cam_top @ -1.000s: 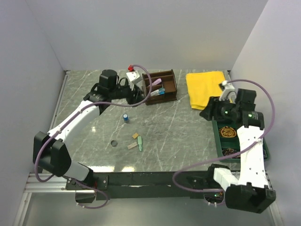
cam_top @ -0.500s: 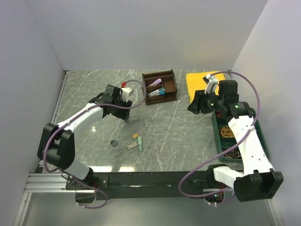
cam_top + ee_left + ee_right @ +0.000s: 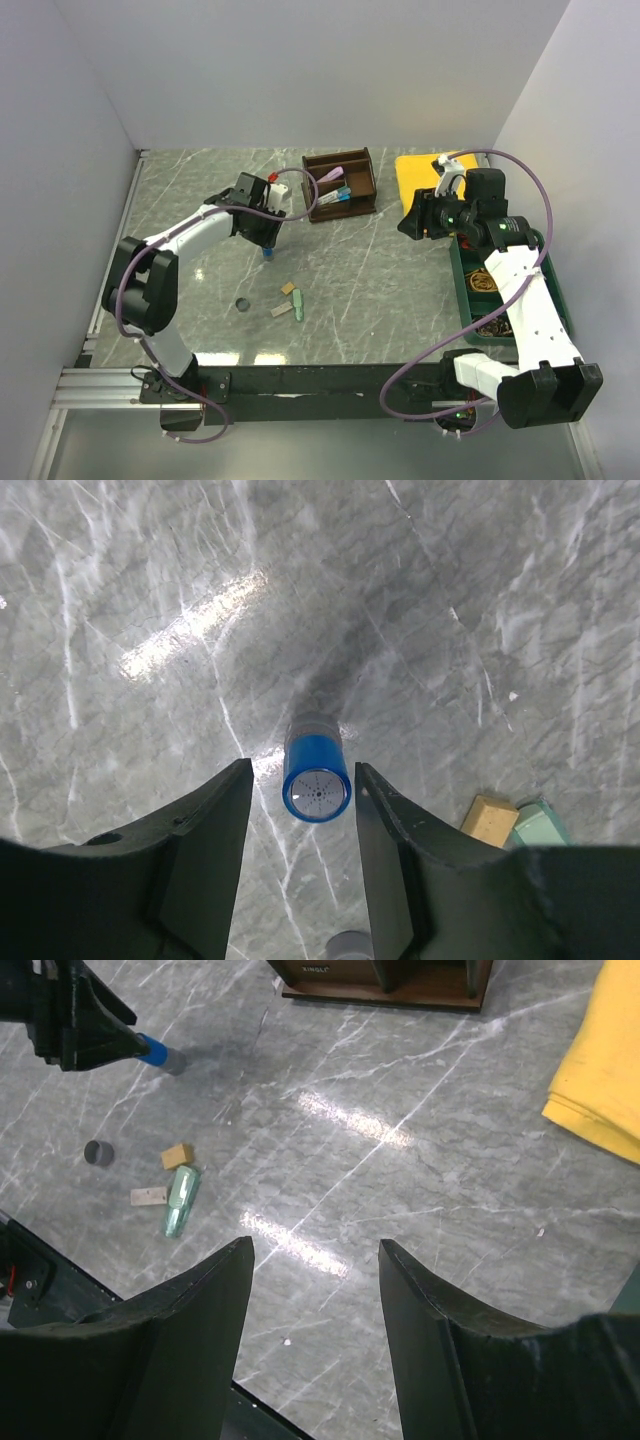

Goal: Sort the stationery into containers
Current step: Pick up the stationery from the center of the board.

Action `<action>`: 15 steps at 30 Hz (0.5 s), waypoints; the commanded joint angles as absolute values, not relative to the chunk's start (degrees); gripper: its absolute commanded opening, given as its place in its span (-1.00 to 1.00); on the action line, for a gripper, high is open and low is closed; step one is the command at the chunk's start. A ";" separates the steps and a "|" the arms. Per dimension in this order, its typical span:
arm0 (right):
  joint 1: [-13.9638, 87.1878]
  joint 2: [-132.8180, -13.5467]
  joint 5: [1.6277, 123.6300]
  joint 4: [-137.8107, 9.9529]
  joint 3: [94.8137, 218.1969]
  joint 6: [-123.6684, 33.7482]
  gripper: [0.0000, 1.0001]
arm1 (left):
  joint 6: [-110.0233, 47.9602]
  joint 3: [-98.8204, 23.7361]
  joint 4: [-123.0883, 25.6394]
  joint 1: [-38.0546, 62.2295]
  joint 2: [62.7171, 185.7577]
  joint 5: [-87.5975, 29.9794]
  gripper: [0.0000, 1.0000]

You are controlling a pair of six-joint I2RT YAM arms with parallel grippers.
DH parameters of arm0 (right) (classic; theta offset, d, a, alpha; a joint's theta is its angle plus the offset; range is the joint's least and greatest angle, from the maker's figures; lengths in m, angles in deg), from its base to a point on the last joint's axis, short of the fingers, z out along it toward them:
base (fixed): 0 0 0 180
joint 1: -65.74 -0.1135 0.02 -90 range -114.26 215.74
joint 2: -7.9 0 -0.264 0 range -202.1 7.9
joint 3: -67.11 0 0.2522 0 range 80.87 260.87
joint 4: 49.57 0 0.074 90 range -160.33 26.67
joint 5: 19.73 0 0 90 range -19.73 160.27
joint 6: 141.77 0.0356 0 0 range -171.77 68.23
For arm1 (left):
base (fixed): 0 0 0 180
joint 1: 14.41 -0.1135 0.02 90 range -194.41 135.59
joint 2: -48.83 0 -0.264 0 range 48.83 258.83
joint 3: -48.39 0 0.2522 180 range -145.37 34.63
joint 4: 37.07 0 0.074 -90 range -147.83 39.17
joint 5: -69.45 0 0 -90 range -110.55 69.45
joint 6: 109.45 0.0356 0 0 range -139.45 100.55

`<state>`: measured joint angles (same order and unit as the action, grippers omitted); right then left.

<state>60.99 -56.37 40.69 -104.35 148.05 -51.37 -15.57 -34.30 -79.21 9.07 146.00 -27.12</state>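
Observation:
A tiny blue-capped bottle (image 3: 316, 780) stands upright on the marble table, between the two fingers of my open left gripper (image 3: 303, 772), with a gap on each side. In the top view the left gripper (image 3: 267, 238) is right above the bottle (image 3: 268, 253). A tan eraser (image 3: 287, 289), a green highlighter (image 3: 297, 305) and a pale eraser (image 3: 280, 311) lie near the front. The brown wooden organiser (image 3: 340, 185) holds pens at the back. My right gripper (image 3: 315, 1250) is open and empty, above bare table left of the green tray (image 3: 505, 300).
The folded yellow cloth (image 3: 420, 180) lies at the back right, partly under my right arm. A small dark round cap (image 3: 242, 304) sits left of the erasers. Walls close the table at the left, back and right.
My left gripper moved from the organiser down and toward the front, to around the bottle. My right arm swung from above the tray to the left, then held still.

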 commanded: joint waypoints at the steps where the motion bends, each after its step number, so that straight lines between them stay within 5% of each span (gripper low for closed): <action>1: 60.55 -55.74 40.47 -101.39 149.43 -51.25 0.22 | -14.53 -37.62 -81.15 9.05 147.35 -26.61 0.01; 15: 60.55 -55.56 40.30 -100.95 148.55 -52.92 0.22 | -14.71 -38.77 -83.44 9.14 149.64 -28.02 -0.07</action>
<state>60.99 -56.37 40.69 -103.15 148.05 -51.70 -15.42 -37.12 -82.40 9.07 149.56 -27.18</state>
